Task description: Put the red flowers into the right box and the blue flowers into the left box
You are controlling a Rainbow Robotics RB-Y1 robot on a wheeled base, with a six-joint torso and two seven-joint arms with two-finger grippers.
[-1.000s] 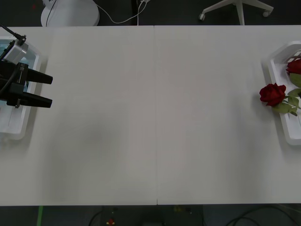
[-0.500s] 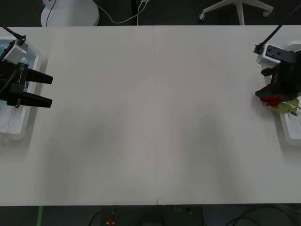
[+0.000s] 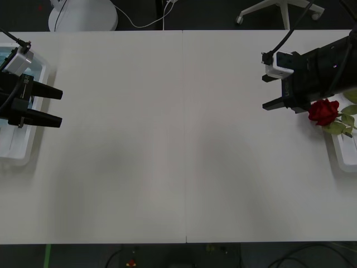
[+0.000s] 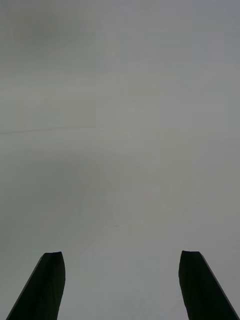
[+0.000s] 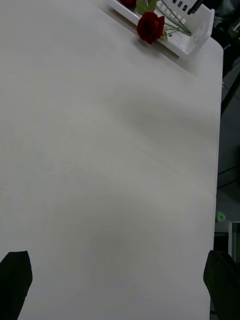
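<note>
We see the right gripper [image 3: 266, 92] of black fingers hovering over the white table [image 3: 178, 139] just beside the shallow white translucent plastic right box [image 3: 343, 153], its fingers spread wide and holding nothing. One deep-red artificial rose of the red flowers [image 3: 323, 111] lies with its bloom hanging over that tray's inner rim and its leafy stem inside. The left gripper [image 3: 56, 106] rests spread and empty over the matching left box [image 3: 19, 151], where a little of the pale blue flowers [image 3: 10, 56] shows behind the arm.
</note>
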